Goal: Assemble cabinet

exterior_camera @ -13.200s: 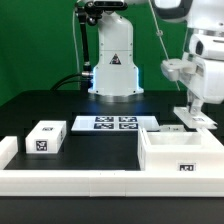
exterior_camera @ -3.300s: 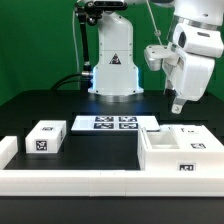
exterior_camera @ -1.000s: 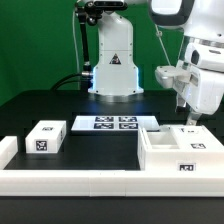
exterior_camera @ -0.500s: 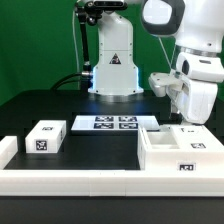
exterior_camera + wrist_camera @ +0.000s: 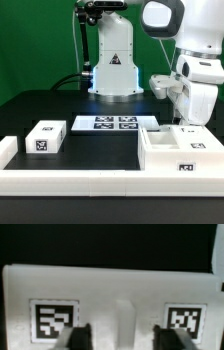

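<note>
A: Cabinet, where is it?
B: Cabinet (image 5: pixel 160 158) sits on the black table (image 5: pixel 100 150) at the exterior view's right. Its front wall is against the white rail (image 5: pixel 70 181). Top open only at the left, inner walls visible. One tag on the front wall.

A: Gripper?
B: Gripper (image 5: pixel 188 122) hangs over the cabinet's far edge, pointing straight down. Tips are low, about level with the rim. Contact cannot be told from the exterior view.

A: Wrist view?
B: Gripper (image 5: pixel 118 339) is above a white face (image 5: pixel 120 286) bearing two tags (image 5: pixel 52 321), one on each side of a raised ridge. Cannot tell whether that face is the cabinet's own wall or a separate piece. Fingers (image 5: pixel 75 336) are dark, blurred and spread apart, and the raised ridge stands in the gap. Released, gripping no part.

A: Other items, relative to the cabinet?
B: Small block (image 5: pixel 43 138), tagged, lies well apart from the cabinet toward the exterior view's left, near the rail. Marker board (image 5: pixel 115 123) lies flat on the table, behind the cabinet's left corner. Robot base (image 5: pixel 113 62) stands beyond the board, farther from the cabinet.
</note>
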Controlling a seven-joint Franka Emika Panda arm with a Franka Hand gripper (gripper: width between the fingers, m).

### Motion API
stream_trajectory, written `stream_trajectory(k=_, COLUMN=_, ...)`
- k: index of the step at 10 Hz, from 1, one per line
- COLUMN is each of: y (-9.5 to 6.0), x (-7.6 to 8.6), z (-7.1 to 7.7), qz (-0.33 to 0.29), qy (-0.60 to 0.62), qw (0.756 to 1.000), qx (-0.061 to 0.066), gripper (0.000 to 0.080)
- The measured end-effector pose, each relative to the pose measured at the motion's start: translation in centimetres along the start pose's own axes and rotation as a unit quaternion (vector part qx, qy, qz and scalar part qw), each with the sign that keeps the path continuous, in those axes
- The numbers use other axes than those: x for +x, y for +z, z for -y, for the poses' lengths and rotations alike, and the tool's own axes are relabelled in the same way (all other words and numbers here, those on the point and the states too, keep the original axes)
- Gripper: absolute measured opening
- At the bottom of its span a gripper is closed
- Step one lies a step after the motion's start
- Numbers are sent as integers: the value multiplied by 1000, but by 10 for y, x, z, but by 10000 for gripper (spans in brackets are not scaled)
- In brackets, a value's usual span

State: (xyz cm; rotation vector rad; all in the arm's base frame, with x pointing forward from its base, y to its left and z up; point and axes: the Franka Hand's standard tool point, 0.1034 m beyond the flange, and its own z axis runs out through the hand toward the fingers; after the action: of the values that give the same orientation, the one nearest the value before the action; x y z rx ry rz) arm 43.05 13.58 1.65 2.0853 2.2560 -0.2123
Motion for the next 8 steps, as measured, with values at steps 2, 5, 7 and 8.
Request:
stream_trajectory(k=2, y=0, x=0, z=0, qz=0, qy=0, qw=1000, qx=0, gripper=71)
stream_trajectory(k=5, y=0, x=0, z=0, qz=0, qy=0, qw=1000, qx=0, gripper=59)
stream_trajectory(k=7, y=0, x=0, z=0, qz=0, qy=0, qw=1000, qx=0, gripper=59)
stream_trajectory(k=8, y=-1, x=-1, z=1, qz=1, qy=1, qw=1000, qx=0, gripper=59)
